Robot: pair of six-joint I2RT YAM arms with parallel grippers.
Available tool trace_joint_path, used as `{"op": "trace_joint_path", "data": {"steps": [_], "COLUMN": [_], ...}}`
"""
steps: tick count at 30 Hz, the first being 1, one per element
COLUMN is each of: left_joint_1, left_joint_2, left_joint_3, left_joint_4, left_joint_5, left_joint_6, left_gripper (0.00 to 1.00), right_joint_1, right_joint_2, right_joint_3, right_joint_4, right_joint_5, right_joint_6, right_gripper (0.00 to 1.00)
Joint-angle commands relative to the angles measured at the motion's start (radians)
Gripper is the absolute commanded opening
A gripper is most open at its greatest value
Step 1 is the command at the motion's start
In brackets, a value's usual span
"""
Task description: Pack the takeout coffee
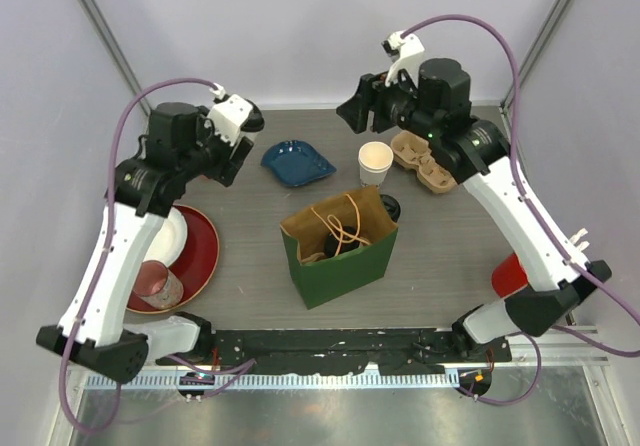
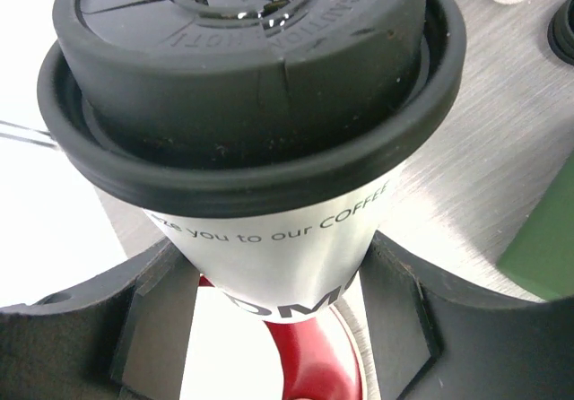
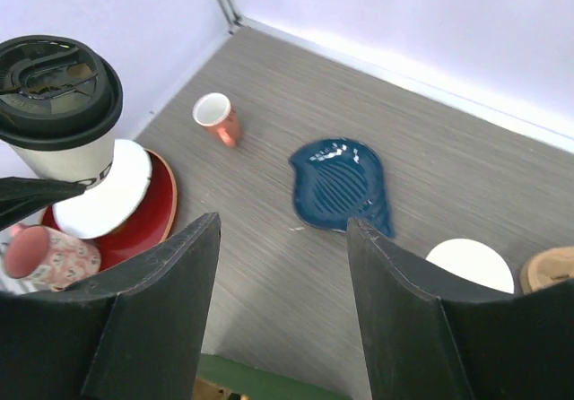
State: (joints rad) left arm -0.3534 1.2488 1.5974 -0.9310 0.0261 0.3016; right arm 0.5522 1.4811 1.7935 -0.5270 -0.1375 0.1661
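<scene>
My left gripper (image 2: pixel 273 279) is shut on a cream-white paper coffee cup (image 2: pixel 269 230) with a black sip lid (image 2: pixel 242 68), held up above the red plate. The same cup shows at the left of the right wrist view (image 3: pixel 63 149). In the top view the left gripper (image 1: pixel 232 159) hides part of it. A second paper cup (image 1: pixel 375 162), without a lid, stands on the table behind the green paper bag (image 1: pixel 340 256); it also shows in the right wrist view (image 3: pixel 471 265). A loose black lid (image 1: pixel 390 206) lies by the bag. My right gripper (image 1: pixel 357 109) (image 3: pixel 282 239) is open, empty and raised.
A cardboard cup carrier (image 1: pixel 425 161) sits right of the lidless cup. A blue leaf dish (image 1: pixel 297 163) lies at centre back. A red plate (image 1: pixel 205 251) with a white plate and a floral cup (image 1: pixel 155 284) is at the left. A small pink-handled cup (image 3: pixel 218 117) stands at the back left. A red cup (image 1: pixel 508 276) is at the right.
</scene>
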Motion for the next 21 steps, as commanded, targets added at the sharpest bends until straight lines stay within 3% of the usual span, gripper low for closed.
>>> {"op": "trace_joint_path", "data": {"steps": [1,5,9,16,21], "left_joint_1": [-0.004,-0.030,-0.080,-0.101,-0.101], "left_joint_2": [-0.112,-0.195,-0.278,-0.385,-0.434], "left_joint_3": [-0.043,-0.100,-0.172,-0.240,-0.266], "left_joint_4": [0.110,0.150,0.159,0.189,0.130], "left_joint_5": [0.012,0.043,0.037,0.049,0.103], "left_joint_6": [0.152,0.238,0.373,0.459,0.495], "left_gripper": [0.38,0.39,0.38,0.39,0.39], "right_joint_1": [0.003,0.009,0.076,0.276,0.278], "right_joint_2": [-0.123,-0.157,-0.142,-0.030,0.039], "right_joint_3": [-0.032,-0.060,-0.063,0.056,0.122], "right_joint_4": [0.157,0.231,0.275,0.162,0.144], "right_joint_5": [-0.149,-0.299,-0.312,-0.209,-0.280], "right_joint_6": [0.062,0.131,0.174,-0.008,-0.045], "right_gripper": [0.64,0.64,0.61,0.59,0.56]}}
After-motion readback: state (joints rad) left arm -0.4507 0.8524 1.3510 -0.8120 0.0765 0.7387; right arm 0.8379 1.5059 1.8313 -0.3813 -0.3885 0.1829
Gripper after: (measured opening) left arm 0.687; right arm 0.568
